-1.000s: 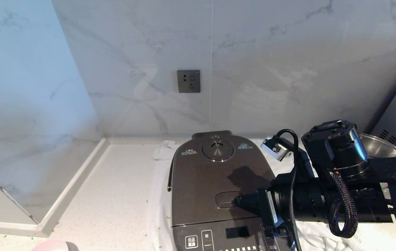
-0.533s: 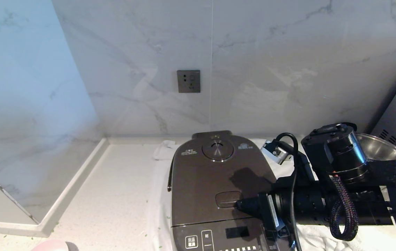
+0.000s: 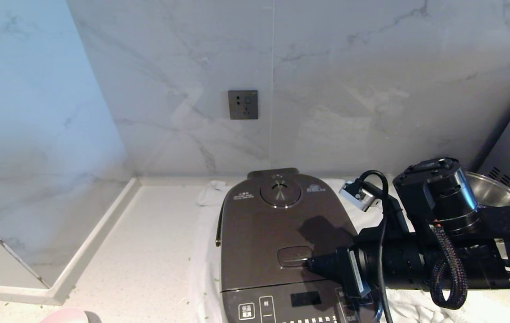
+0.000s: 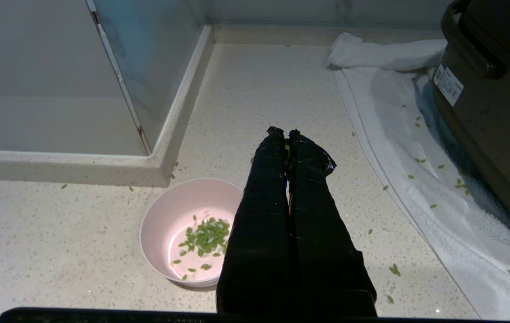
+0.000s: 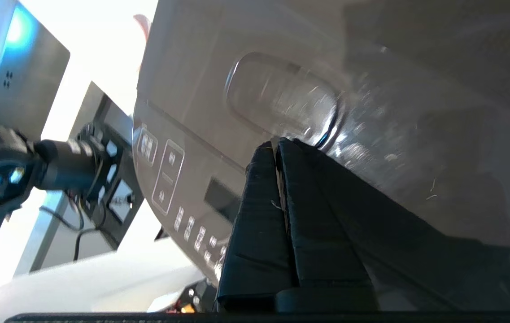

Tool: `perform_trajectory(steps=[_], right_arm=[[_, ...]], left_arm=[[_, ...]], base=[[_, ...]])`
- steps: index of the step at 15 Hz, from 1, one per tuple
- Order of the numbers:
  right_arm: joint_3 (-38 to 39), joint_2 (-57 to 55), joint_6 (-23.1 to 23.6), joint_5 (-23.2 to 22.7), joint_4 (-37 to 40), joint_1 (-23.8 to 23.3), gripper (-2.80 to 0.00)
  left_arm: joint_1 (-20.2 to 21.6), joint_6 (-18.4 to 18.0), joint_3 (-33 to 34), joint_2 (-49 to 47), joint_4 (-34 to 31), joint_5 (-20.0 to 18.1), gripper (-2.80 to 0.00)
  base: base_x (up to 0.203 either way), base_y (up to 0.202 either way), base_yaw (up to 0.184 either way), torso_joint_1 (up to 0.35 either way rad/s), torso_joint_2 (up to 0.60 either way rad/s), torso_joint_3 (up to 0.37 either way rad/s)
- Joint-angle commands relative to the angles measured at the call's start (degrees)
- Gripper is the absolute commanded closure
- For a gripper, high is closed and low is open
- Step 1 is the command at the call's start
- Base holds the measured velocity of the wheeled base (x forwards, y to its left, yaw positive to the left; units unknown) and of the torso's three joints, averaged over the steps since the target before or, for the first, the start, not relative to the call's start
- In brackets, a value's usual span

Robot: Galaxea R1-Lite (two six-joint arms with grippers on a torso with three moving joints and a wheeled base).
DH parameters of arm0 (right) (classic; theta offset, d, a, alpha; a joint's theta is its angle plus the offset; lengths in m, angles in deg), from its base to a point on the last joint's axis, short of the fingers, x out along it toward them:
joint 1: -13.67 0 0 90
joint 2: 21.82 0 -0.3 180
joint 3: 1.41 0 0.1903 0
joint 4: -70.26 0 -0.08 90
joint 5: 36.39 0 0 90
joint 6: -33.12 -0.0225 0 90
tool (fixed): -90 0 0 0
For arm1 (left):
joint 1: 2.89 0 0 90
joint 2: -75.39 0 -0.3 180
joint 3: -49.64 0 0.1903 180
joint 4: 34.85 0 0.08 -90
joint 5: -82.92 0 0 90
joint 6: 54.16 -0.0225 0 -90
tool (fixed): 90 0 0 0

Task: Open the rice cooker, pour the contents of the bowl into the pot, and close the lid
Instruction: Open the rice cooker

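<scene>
The rice cooker (image 3: 277, 242) fills the counter (image 3: 147, 251) centre, lid (image 3: 272, 215) shut; the right gripper (image 3: 305, 263), fingers together, reaches in from 3 o'clock over its latch button (image 3: 294, 255). At the cooker's 9 o'clock lies bare counter, walled by a raised ledge (image 3: 89, 246). At 7 o'clock the bowl (image 4: 187, 231) sits just beside the closed left gripper (image 4: 285, 133). A steel pan (image 3: 490, 190) crowds 2 o'clock.

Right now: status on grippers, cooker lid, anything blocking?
Right gripper shut, tip at latch button. Left gripper shut, parked over counter by bowl. Lid closed. Nothing blocking.
</scene>
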Motion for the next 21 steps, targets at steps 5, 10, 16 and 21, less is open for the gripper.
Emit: perform_trajectory(steps=[5,10,16,21], right_arm=[[-1.5,-0.2,-0.1,-2.9,-0.1,-2.5,0.00],[-1.4,-1.8,-0.2,-4.4,-0.1,-2.4,0.00],[-0.1,-2.3,-0.2,-5.1,-0.1,-2.4,0.00],[-0.1,-1.8,-0.2,-4.7,-0.1,-2.5,0.00]], left_arm=[[0.0,0.0,0.0,0.0,0.0,0.0,0.00],[0.0,0.0,0.0,0.0,0.0,0.0,0.00],[0.0,0.0,0.0,0.0,0.0,0.0,0.00],[0.0,0.0,0.0,0.0,0.0,0.0,0.00]], base=[[0.000,0.000,0.000,0.000,0.00,0.000],[0.000,0.000,0.000,0.000,0.00,0.000],[0.000,0.000,0.000,0.000,0.00,0.000],[0.000,0.000,0.000,0.000,0.00,0.000]])
